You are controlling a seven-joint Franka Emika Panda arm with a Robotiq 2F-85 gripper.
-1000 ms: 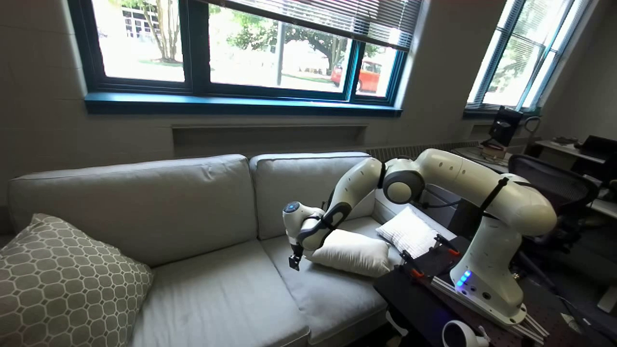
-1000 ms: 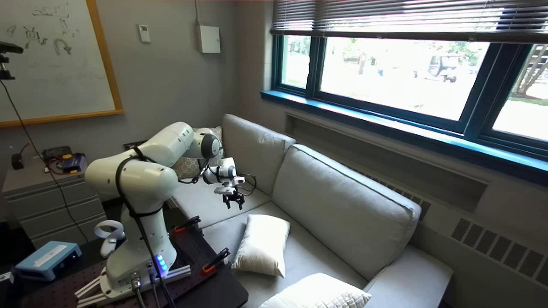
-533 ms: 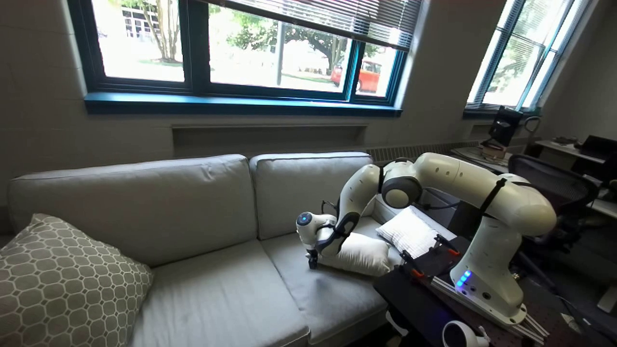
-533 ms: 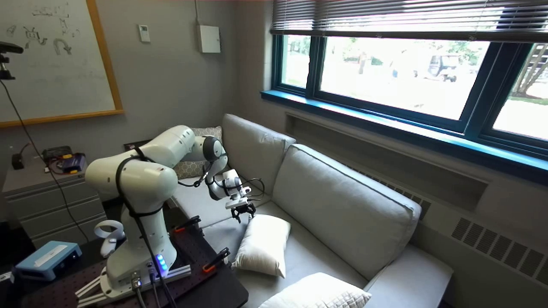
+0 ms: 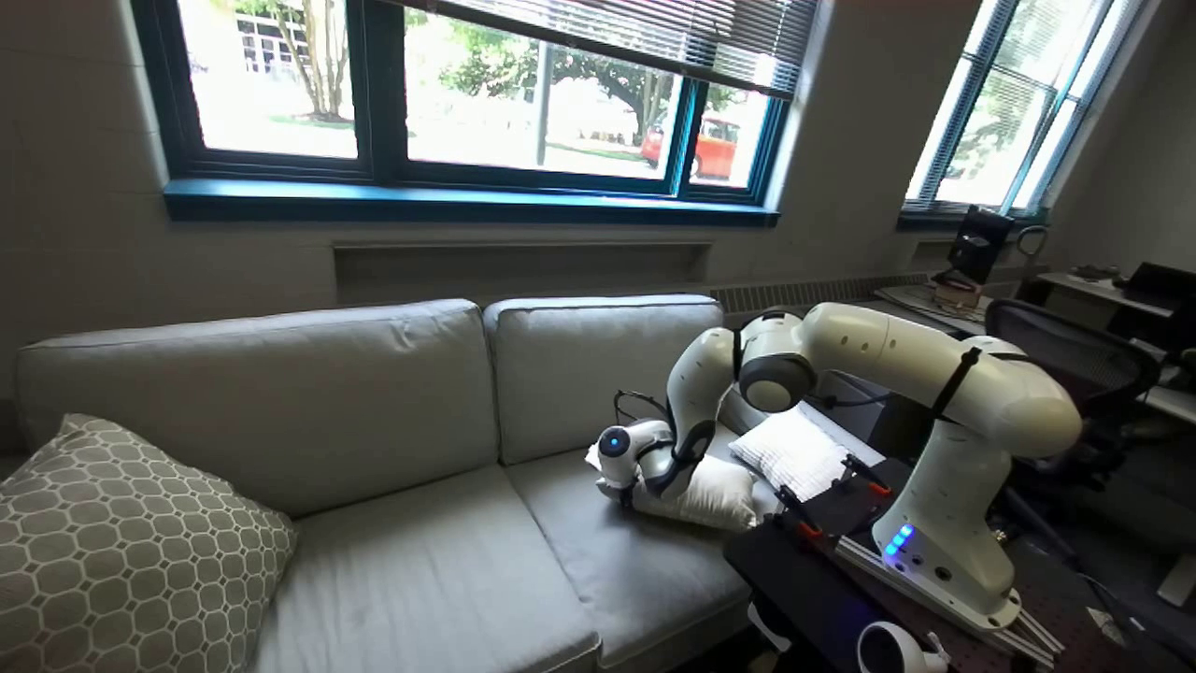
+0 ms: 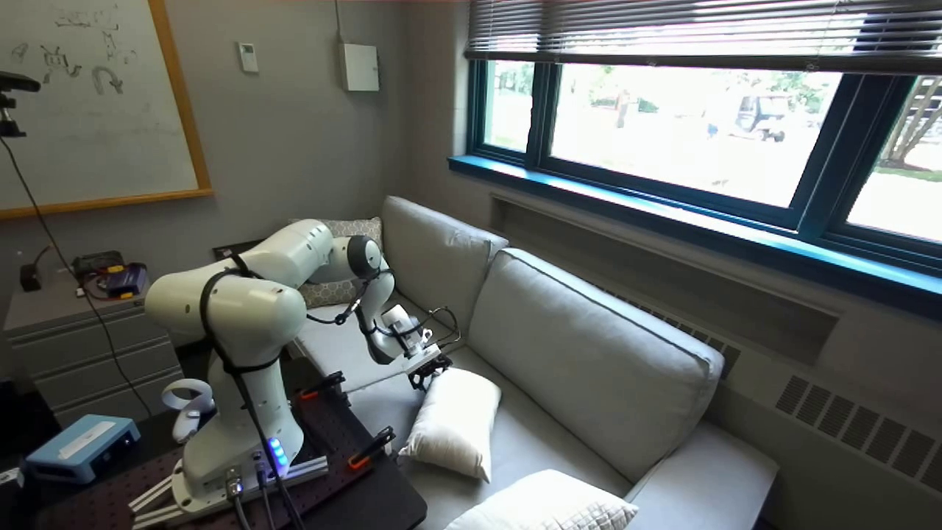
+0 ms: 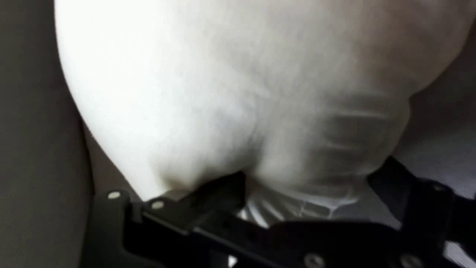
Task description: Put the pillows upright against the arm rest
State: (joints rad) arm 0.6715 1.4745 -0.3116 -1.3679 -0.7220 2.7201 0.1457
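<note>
A cream-white pillow lies on the sofa seat; it also shows in an exterior view, partly behind the arm, and fills much of the wrist view. My gripper is tilted at this pillow's end far from the arm rest. In the wrist view the gripper is open, with pillow cloth between its fingers; one finger presses into the pillow. Another white pillow lies nearer the arm rest and leans low beside it in an exterior view.
A lattice-patterned cushion sits at the sofa's far end. Back cushions run behind the seat. The dark robot table with orange-tipped clamps stands close to the sofa's front.
My gripper has moved down toward the nearer pillow and tilted. It was above and apart from the pillow a second ago and now meets its end. The pillow has barely shifted.
</note>
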